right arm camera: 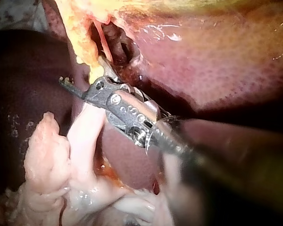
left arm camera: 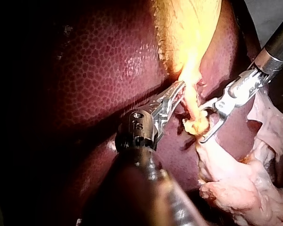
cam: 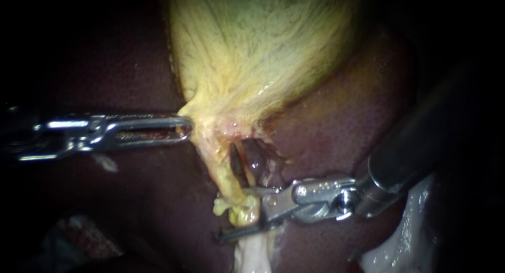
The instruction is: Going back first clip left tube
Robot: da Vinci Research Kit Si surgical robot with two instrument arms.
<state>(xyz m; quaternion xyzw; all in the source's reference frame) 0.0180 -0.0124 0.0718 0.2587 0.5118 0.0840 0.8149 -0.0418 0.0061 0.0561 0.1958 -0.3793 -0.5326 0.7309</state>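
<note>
Mostly dark red liver [cam: 336, 125] fills the view, with the pale yellow gallbladder [cam: 252, 47] lying on it at top centre. Left instrument [cam: 184, 129]: jaws closed on the gallbladder's narrow lower end, gripping it. Right instrument [cam: 234, 211]: jaws open at a moderate gap, straddling the left tube [cam: 218, 170]; the upper jaw is against it, lower-jaw contact is unclear. The left tube is a yellow, fatty strand running down from the gallbladder's end between those jaws and on into the whitish tissue below.
</note>
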